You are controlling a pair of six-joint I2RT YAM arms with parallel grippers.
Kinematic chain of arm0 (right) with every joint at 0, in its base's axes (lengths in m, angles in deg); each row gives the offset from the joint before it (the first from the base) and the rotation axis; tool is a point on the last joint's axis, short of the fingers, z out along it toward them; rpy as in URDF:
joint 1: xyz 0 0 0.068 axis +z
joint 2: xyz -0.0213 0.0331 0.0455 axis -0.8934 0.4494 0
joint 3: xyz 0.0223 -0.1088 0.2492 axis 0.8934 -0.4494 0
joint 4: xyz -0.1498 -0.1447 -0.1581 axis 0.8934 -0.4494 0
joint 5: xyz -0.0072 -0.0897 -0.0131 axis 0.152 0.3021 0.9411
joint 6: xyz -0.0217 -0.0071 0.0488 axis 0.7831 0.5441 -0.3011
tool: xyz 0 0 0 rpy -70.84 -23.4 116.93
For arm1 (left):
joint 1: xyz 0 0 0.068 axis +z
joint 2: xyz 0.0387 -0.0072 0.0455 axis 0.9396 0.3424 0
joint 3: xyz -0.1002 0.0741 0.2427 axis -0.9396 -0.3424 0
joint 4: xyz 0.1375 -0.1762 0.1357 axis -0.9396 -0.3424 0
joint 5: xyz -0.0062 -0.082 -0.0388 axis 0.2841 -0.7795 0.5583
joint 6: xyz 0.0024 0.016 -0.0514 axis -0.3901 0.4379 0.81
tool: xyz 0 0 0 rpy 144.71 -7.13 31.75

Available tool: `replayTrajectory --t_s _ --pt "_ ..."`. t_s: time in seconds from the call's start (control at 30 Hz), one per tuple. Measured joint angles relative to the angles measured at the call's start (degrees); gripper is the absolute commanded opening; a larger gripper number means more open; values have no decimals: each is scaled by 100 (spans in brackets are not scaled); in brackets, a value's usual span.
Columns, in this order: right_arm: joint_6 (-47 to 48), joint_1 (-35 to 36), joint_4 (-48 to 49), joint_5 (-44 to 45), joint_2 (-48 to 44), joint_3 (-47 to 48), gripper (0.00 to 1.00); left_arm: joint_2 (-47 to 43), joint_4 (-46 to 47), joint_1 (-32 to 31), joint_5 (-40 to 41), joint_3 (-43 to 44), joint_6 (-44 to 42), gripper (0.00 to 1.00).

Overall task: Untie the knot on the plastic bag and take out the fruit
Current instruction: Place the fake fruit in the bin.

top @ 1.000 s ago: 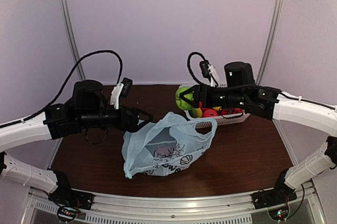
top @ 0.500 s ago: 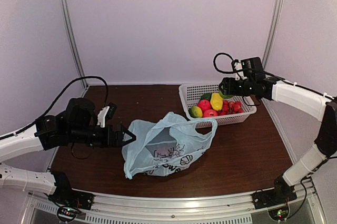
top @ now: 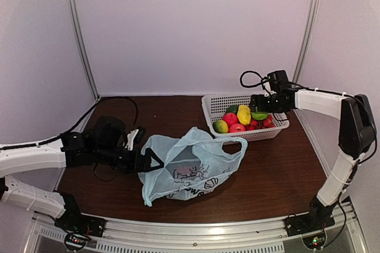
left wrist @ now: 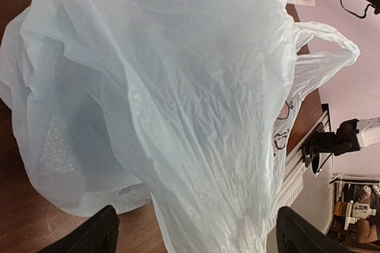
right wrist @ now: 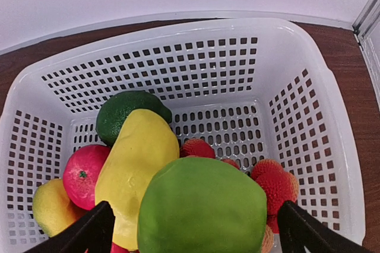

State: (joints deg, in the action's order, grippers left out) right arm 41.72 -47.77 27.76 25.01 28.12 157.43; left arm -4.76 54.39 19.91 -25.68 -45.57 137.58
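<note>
Pale walls close round a dark brown bench [top: 279, 170], where the plastic bag [top: 190, 170] lies slumped mid-bench. Its loop handle [top: 234, 142] lies loose toward the white basket [top: 212, 107] in the far right corner, with bare wood on to the right edge. Left tool [top: 153, 162] is spread wide at the bag's left flank, film filling the gap ahead of its fingers, nothing pinched; right tool [top: 255, 103] hangs released over the basket, a green apple [right wrist: 202, 205] below its spread fingers among the fruit [top: 240, 119], and of the bag's creased black print only "ow" reads.
</note>
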Motion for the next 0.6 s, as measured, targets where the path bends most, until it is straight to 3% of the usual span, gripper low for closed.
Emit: replayTrajectory --t_s 0.33,0.47,0.6 --pt "299 -46 -262 190 -83 258 99 452 546 -2 -352 -7 -107 14" --pt "378 -46 -411 146 -518 258 99 525 750 0 -354 -7 -201 0" --pt "393 -46 -446 -140 -1099 162 99 509 811 -2 -179 50 -455 0"
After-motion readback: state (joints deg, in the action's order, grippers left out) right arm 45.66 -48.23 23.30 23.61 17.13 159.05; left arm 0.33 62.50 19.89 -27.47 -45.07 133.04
